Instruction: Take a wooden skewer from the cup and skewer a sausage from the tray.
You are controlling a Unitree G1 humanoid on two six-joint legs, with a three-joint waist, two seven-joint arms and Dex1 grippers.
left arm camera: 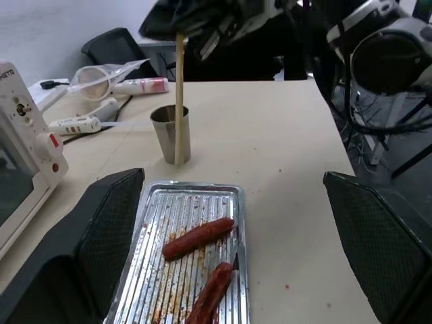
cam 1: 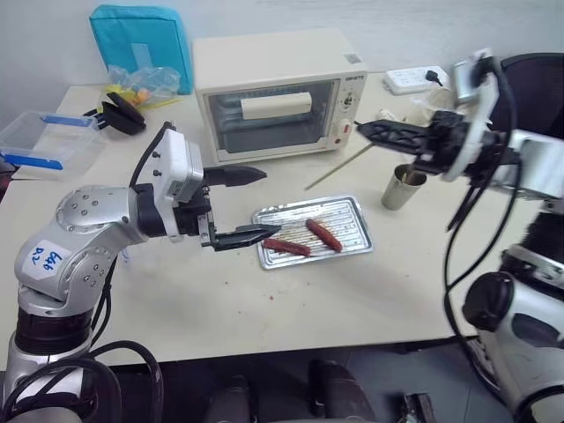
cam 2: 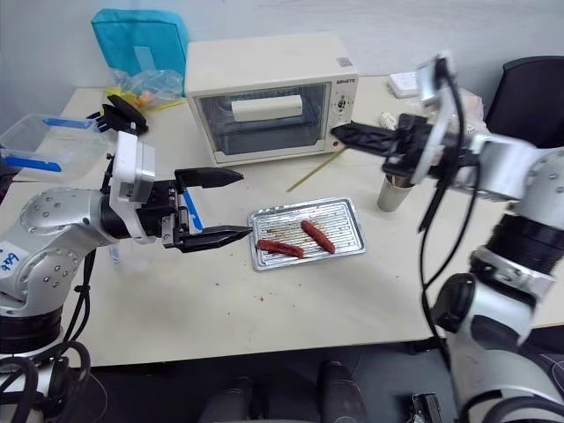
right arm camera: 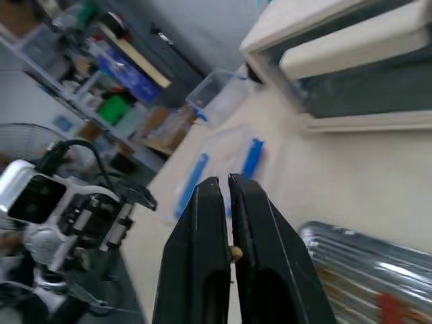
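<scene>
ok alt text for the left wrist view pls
Two sausages lie on a greasy metal tray between the open left end effector's fingers. Beyond stands a metal cup, with the right end effector holding a wooden skewer upright.

Hidden: wooden skewer [left arm camera: 179, 101] top end inside right gripper [left arm camera: 196, 30] | Cut off: tray [left arm camera: 237, 270] near end

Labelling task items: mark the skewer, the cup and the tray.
skewer [cam 1: 339, 167]: left eye view, mid-shaft.
cup [cam 1: 402, 189]: left eye view, side wall.
tray [cam 1: 363, 227]: left eye view, right rim.
</scene>
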